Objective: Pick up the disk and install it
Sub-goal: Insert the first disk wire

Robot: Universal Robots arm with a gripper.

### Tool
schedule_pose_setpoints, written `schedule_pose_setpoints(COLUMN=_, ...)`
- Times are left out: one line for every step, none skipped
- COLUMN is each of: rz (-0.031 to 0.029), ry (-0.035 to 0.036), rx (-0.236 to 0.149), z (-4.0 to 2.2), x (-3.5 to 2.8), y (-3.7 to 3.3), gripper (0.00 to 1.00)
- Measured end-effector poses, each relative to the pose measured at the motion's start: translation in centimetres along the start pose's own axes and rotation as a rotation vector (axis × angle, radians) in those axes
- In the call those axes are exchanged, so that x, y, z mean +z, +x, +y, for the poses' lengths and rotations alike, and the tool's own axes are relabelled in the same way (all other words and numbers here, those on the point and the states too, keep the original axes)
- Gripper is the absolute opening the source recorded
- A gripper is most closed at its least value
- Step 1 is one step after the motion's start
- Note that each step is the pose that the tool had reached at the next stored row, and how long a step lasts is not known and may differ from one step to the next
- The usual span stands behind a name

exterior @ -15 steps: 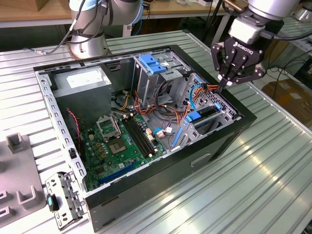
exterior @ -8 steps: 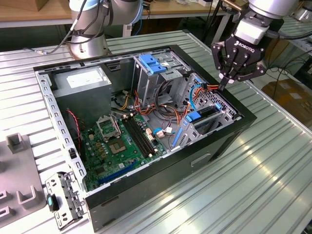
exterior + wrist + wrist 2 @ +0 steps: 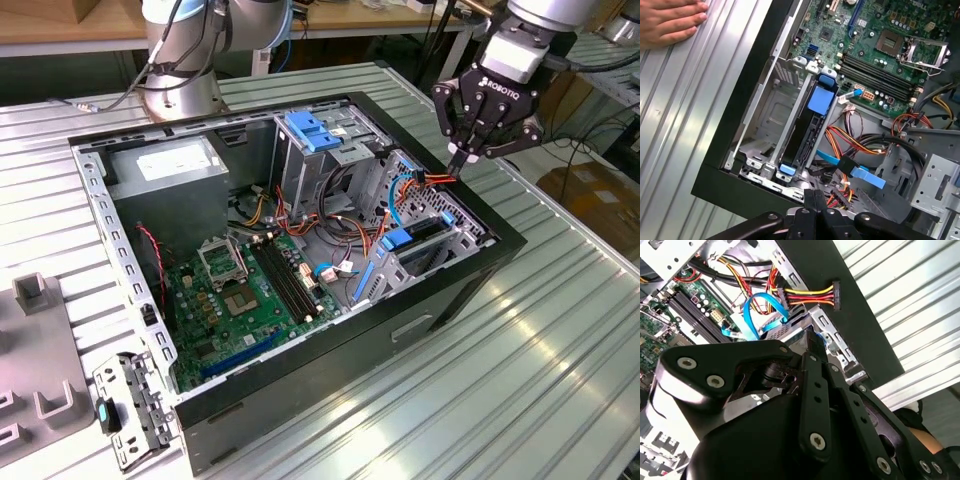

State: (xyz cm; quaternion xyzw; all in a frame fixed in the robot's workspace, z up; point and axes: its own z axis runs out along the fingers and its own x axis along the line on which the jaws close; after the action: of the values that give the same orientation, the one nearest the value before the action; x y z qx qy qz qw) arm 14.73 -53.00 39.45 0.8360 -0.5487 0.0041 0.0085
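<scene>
Showing its jaws pressed together with nothing between them, the gripper (image 3: 458, 158) hangs over a corner of the open computer case (image 3: 450, 295). Near it the disk (image 3: 802, 137) stands on edge in the drive cage (image 3: 765, 120) at that corner, blue rails showing. A person's hand (image 3: 667, 22) lies flat on the bench (image 3: 700, 100) beside the case

White lettering (image 3: 500, 88) on the black hand (image 3: 458, 158); white sticker (image 3: 172, 160), unreadably small, on the grey power-supply box (image 3: 122, 172).
</scene>
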Motion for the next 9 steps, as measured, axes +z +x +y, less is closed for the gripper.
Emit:
schedule_pose_setpoints(rz=0.0, ry=0.0001, rx=-0.006, z=-0.15, x=0.0, y=-0.04, gripper=0.11)
schedule_pose_setpoints(rz=0.0001, ry=0.0002, rx=-0.009, z=-0.24, x=0.0, y=-0.02, gripper=0.11)
schedule_pose_setpoints(rz=0.0003, ry=0.0003, rx=-0.021, z=-0.39, x=-0.01, y=0.02, gripper=0.11)
schedule_pose_setpoints(rz=0.0003, ry=0.0006, rx=-0.033, z=-0.41, x=0.0, y=0.02, gripper=0.11)
schedule_pose_setpoints(rz=0.0005, ry=0.0009, rx=-0.052, z=-0.41, x=0.0, y=0.03, gripper=0.11)
schedule_pose_setpoints(rz=0.0008, ry=0.0011, rx=-0.07, z=-0.42, x=0.0, y=0.03, gripper=0.11)
schedule_pose_setpoints(rz=0.001, ry=0.0015, rx=-0.093, z=-0.42, x=0.0, y=0.03, gripper=0.11)
schedule_pose_setpoints(rz=0.0012, ry=0.0018, rx=-0.114, z=-0.43, x=0.01, y=0.04, gripper=0.11)
schedule_pose_setpoints(rz=0.0014, ry=0.0022, rx=-0.133, z=-0.47, x=0.03, y=0.05, gripper=0.11)
